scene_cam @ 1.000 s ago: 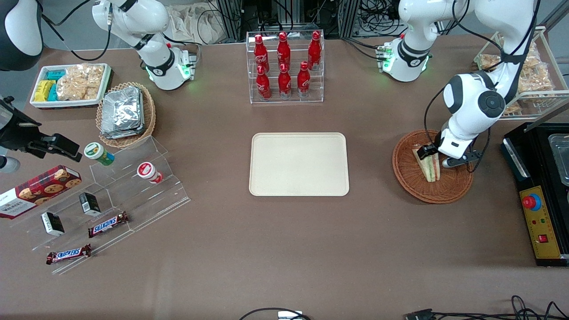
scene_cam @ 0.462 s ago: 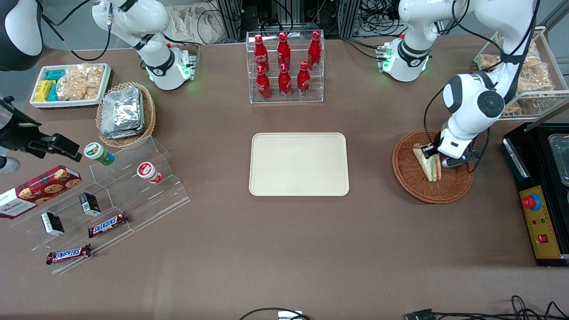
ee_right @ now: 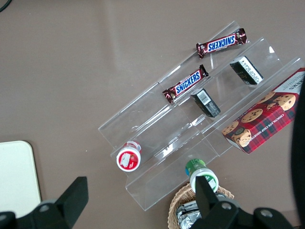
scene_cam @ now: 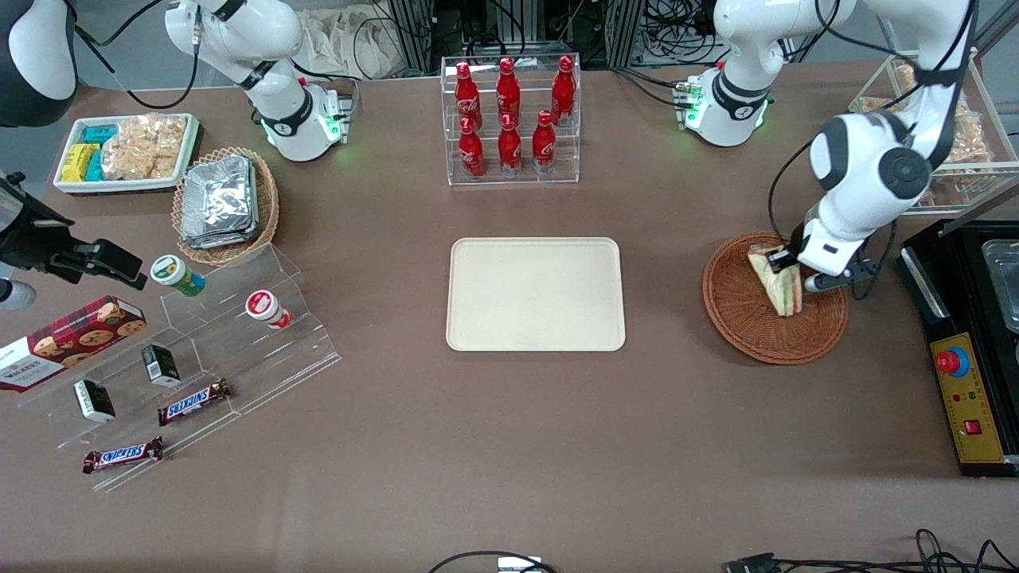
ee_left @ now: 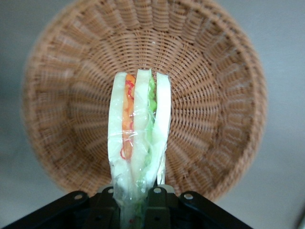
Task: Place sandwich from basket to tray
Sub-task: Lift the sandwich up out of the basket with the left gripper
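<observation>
The sandwich, a wrapped wedge of white bread with green and red filling, hangs above the reddish-brown wicker basket, lifted off its floor. My left gripper is shut on the sandwich's narrow end, above the basket's part farthest from the front camera. The wrist view looks down on the basket, with the gripper pinching the wrap between its fingers. The cream-beige tray lies flat mid-table with nothing on it, toward the parked arm's end from the basket.
A clear rack of red bottles stands farther from the front camera than the tray. A black appliance with a red button sits beside the basket at the working arm's end. A wire shelf of snack bags stands above it.
The gripper has risen with the sandwich, lifting it off the basket floor.
</observation>
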Controlling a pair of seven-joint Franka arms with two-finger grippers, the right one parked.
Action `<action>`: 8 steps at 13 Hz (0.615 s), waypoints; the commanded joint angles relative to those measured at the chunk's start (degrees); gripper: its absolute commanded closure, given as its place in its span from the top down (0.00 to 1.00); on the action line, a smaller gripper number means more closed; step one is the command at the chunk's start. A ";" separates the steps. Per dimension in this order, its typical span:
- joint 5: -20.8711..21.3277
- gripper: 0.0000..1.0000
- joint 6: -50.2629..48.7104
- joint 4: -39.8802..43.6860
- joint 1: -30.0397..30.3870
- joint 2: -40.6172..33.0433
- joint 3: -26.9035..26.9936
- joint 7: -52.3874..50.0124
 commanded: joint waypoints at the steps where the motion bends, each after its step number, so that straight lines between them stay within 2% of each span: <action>1: -0.39 0.06 -14.27 8.74 0.32 -5.38 0.01 0.65; 4: -0.13 0.06 -33.00 27.72 0.41 -2.84 0.01 1.35; 6: -0.22 0.06 -40.84 37.48 0.32 -0.04 -0.17 1.88; 8: -0.74 0.07 -46.22 43.75 -0.38 2.87 -0.69 0.92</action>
